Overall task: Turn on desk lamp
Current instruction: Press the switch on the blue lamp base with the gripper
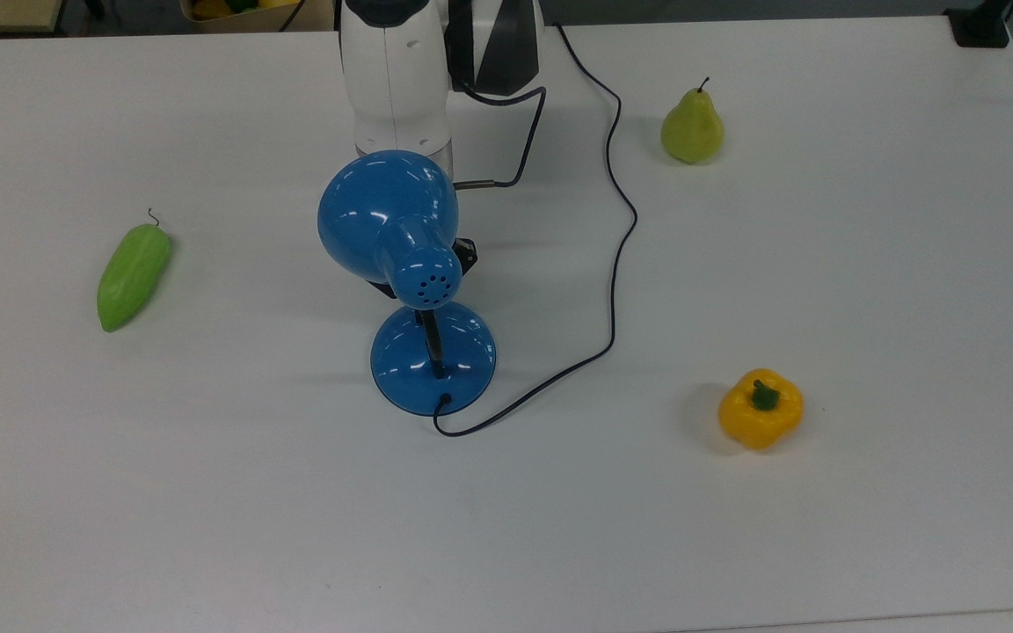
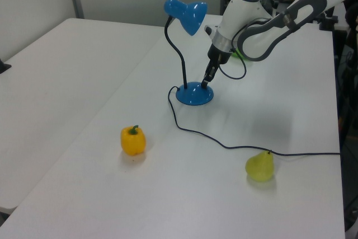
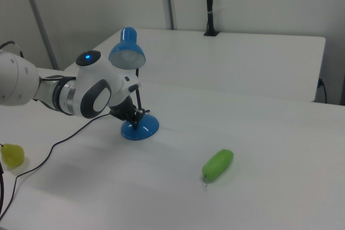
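Desk (image 1: 867,290): white, flat.
Lamp (image 1: 433,358): round blue base near the middle.
Cord (image 1: 614,264): black, winding over the top.
Pear (image 1: 692,128): top view's upper right.
Yellow pepper (image 1: 760,408): lower right.
Green vegetable (image 1: 133,274): left.

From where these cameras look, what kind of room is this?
Probably a robotics lab or test room. A robot arm's gripper works at a blue desk lamp on a big white table, where a pear, a yellow pepper and a green vegetable lie scattered like props.
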Tool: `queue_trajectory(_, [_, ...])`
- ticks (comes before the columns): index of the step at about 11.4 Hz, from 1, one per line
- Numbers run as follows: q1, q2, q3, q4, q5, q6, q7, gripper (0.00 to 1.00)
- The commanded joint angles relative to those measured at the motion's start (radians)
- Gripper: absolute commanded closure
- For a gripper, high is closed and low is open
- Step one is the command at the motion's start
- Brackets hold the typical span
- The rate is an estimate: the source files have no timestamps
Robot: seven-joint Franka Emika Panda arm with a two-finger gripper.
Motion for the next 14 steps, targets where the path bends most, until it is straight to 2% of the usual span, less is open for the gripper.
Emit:
queue_trajectory(1, [0.005, 0.013, 0.002, -0.001, -0.006, 0.026, -0.006, 1.0])
queue_trajectory(14, [0.018, 0.034, 0.005, -0.006, -0.014, 0.055, -0.01, 1.0])
